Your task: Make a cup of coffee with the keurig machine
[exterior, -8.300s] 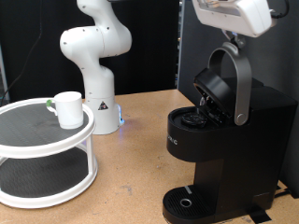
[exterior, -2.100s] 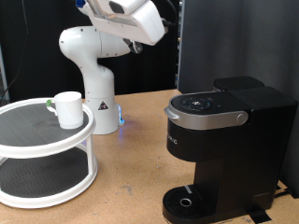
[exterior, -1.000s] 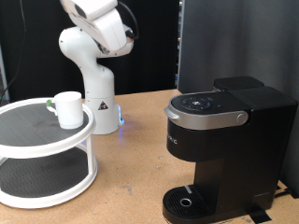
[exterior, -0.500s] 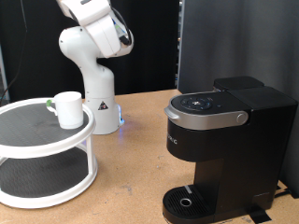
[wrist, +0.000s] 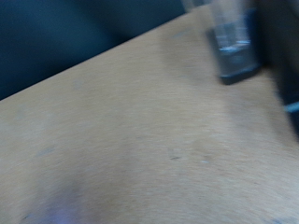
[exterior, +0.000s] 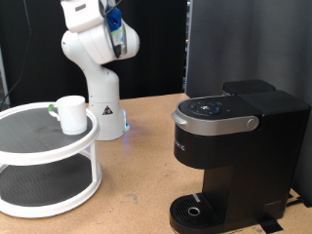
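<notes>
Cup (exterior: pixel 70 113) upright on white two-tier stand (exterior: pixel 29 146), handle toward exterior view's left. Keurig machine (exterior: pixel 234 146) lid closed. Gripper fingers not visible; grip state can't tell.

1. The keurig machine (exterior: pixel 234 156) fills the tabletop's right side in the exterior view, lid shut, a tall block reaching to the bottom right corner.
2. A white two-tier round shelf (exterior: pixel 44 161) occupies the left edge; the cup (exterior: pixel 71 114) stands on its upper tier.
3. The robot base (exterior: pixel 102 102) stands at the far edge, just beside the shelf.
4. Bare wooden tabletop (exterior: pixel 136 185) lies open between shelf and machine, down to the near edge.
5. The wrist view shows mostly blurred bare wood.
</notes>
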### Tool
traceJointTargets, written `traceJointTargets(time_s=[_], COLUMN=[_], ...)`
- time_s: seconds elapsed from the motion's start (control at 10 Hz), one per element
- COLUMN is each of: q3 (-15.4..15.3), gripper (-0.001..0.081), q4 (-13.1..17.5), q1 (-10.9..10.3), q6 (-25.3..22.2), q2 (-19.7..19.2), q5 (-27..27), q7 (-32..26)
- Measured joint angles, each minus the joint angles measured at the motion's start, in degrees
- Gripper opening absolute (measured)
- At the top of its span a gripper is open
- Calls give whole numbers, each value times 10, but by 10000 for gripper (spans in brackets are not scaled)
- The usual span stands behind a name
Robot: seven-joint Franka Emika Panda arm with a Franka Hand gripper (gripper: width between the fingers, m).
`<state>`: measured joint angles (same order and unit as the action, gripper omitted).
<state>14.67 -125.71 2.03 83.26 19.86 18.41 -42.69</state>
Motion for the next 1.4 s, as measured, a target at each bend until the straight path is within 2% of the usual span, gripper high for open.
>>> traceJointTargets(time_s=[0.2, 0.3, 0.5, 0.7, 0.9, 1.1, 1.2, 1.4], q3=[-2, -2, -1, 3, 10, 19, 19, 18], gripper=[6, 6, 6, 6, 6, 6, 6, 6], q4=[-24, -30, -33, -34, -48, -65, -66, -83], q1=[3, 3, 3, 4, 11, 14, 14, 26], q6=[94, 104, 94, 62, 35, 20, 23, 85], q2=[27, 39, 57, 75, 97, 120, 119, 127], q5=[0, -11, -34, -57, -93, -104, -103, -78], q7=[-5, -20, -44, -60, -95, -122, -115, -42])
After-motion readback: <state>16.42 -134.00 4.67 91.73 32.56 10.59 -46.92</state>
